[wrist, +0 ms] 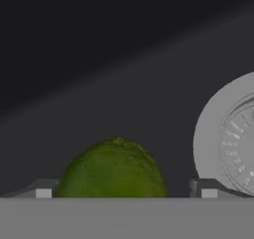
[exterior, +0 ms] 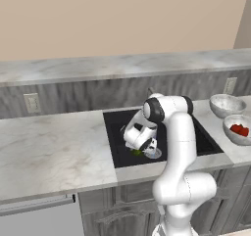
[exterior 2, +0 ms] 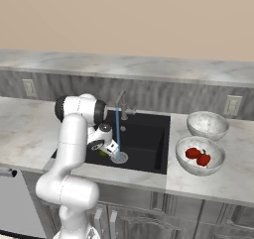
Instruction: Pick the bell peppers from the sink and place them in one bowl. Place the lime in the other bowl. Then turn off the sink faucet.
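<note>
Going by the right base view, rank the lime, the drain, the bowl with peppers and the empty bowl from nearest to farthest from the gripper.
1. lime, between the open gripper's fingers in the sink.
2. drain, just right of it.
3. bowl with peppers, on the right counter.
4. empty bowl, behind that one.

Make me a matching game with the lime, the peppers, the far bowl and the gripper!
Things:
1. lime
2. peppers
3. far bowl
4. gripper

States:
A. in the near bowl
B. nothing in it
C. open, low in the sink
D. on the sink floor beside the drain

Pairs: 1-D, 2-A, 3-B, 4-C
</note>
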